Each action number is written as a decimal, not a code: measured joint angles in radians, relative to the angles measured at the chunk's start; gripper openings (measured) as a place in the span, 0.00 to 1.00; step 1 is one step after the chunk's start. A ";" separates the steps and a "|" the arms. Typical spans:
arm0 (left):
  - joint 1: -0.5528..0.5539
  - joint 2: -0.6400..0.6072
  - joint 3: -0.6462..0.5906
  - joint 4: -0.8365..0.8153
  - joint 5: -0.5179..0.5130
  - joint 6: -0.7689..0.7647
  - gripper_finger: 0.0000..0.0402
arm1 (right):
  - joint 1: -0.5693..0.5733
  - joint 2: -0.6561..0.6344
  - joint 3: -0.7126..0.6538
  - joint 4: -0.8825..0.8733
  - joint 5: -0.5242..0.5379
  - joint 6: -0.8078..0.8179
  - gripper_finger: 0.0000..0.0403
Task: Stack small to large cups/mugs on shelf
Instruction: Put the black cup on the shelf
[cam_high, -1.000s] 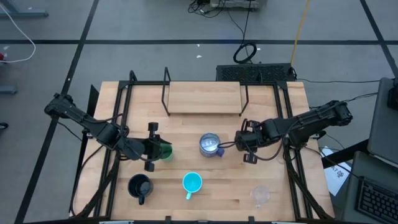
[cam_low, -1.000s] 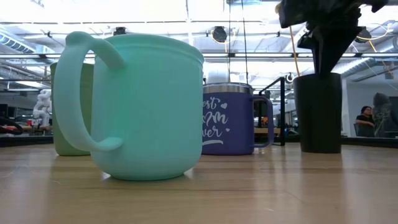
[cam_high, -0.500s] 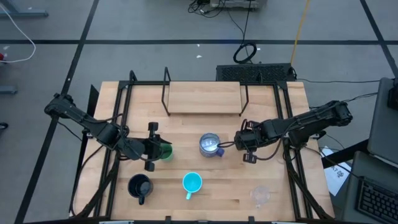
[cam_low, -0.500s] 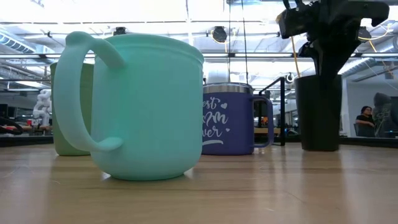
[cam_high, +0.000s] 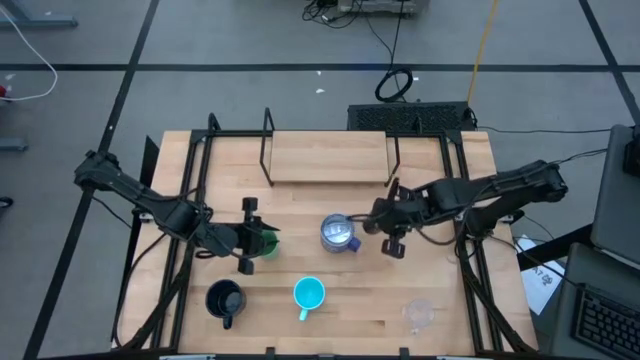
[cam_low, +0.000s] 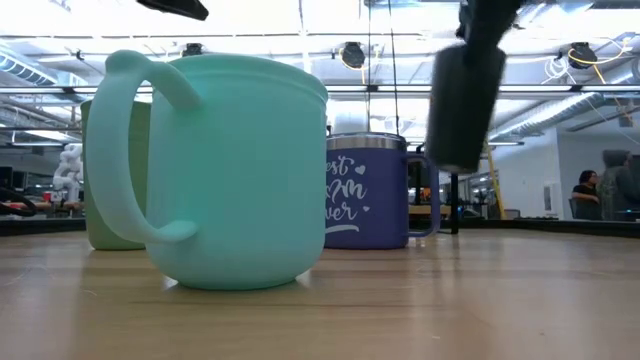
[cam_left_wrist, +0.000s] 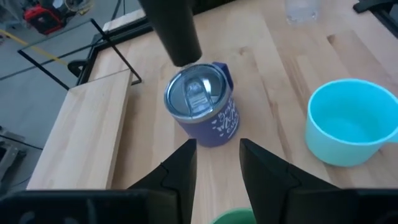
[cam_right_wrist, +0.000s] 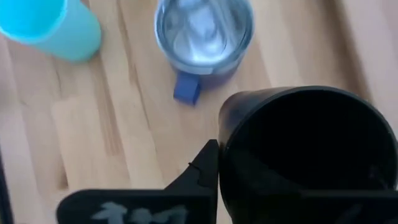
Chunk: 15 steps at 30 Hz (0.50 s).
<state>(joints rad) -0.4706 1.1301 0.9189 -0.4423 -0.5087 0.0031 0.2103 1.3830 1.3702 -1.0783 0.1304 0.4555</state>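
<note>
My right gripper (cam_high: 384, 222) is shut on the dark tumbler (cam_low: 462, 105), which is in the air beside the blue-purple mug (cam_high: 338, 233) and shows above it in the left wrist view (cam_left_wrist: 177, 28). My left gripper (cam_left_wrist: 214, 163) is open over the green cup (cam_high: 266, 242), whose rim (cam_left_wrist: 233, 218) shows between its fingers. The green cup (cam_low: 112, 175) stands on the table. The cyan mug (cam_high: 309, 294), black mug (cam_high: 224, 299) and clear cup (cam_high: 418, 314) stand near the near edge. The shelf (cam_high: 328, 157) is at the far side. My right gripper holds the dark tumbler at its rim (cam_right_wrist: 225, 140), coming from above. One finger (cam_right_wrist: 200, 174) lies against the outside of the wall; the other is hidden by the tumbler's dark inside. The tumbler hangs below the fingers, tilted, with its base (cam_low: 452, 165) clear of the table.
Black metal frame rails (cam_high: 195, 170) run along the table's left and right sides. Bare wood lies between the shelf and the row of mugs. In the low view a person (cam_low: 585, 190) sits far off in the room.
My right gripper has risen and moved toward the table's left, toward the blue-purple mug. The dark tumbler, which stood upright on the table, is now lifted clear and tilted.
</note>
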 joint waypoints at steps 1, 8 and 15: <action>0.000 0.000 -0.005 0.014 0.000 0.006 0.31 | -0.006 0.001 0.025 -0.010 0.004 -0.002 0.01; 0.000 0.000 -0.020 0.052 0.002 0.032 0.31 | -0.062 0.002 0.140 -0.026 0.053 -0.054 0.01; 0.020 -0.001 -0.020 0.108 0.001 0.101 0.31 | -0.160 0.002 0.193 -0.016 0.093 -0.157 0.01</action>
<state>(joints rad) -0.4510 1.1294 0.8986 -0.3339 -0.5076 0.1045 0.0502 1.3849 1.5633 -1.0940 0.2235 0.2981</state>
